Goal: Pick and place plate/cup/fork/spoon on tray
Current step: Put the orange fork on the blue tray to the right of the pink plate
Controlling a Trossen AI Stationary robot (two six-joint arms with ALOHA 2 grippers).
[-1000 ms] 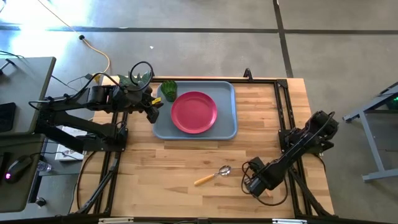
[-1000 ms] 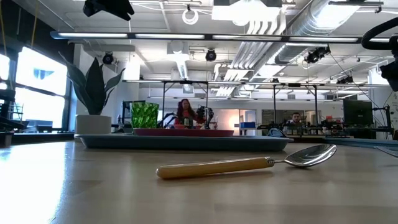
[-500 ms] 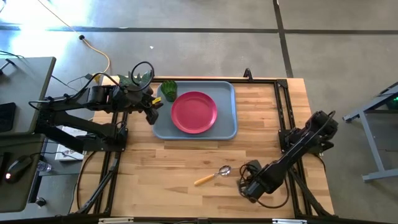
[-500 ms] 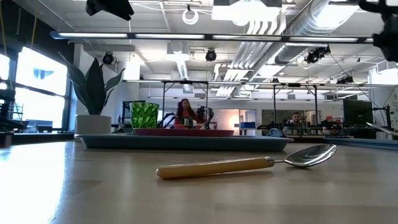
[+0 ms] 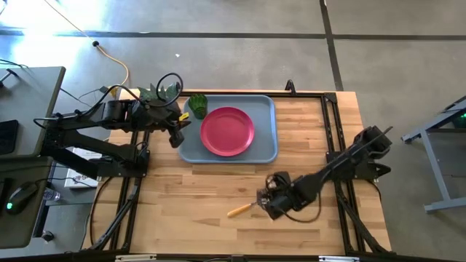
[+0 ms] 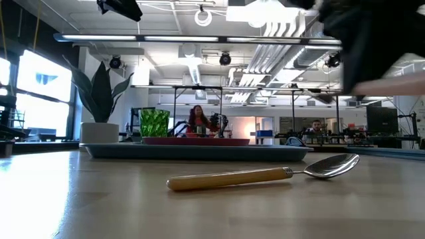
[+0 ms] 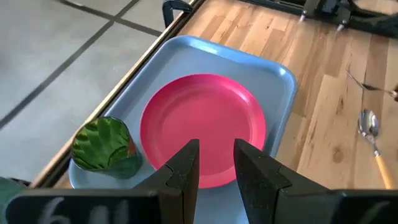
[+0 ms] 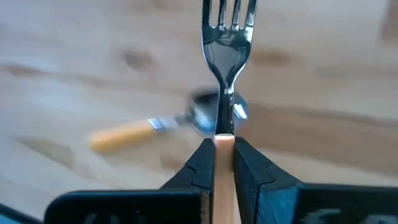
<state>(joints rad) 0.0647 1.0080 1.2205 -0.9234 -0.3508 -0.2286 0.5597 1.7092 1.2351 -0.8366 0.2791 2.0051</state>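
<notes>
While tray (image 5: 266,149) holds plate (image 5: 227,131), cup (image 5: 198,105); right gripper (image 8: 224,155) grips fork (image 8: 225,37).

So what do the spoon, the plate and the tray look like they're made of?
Spoon: shiny metal bowl with mirror-like reflections; matte orange handle, probably plastic, though wood can't be ruled out.
Plate: pink-red, smooth with a soft sheen and no glare, likely plastic.
Tray: light blue-grey, rounded moulded rim, uniform dull finish, likely plastic.

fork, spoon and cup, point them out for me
fork (image 8: 225,37), right wrist view, on the silver head.
spoon (image 6: 330,165), low view, on the bowl.
cup (image 7: 102,144), left wrist view, on its green body.
</notes>
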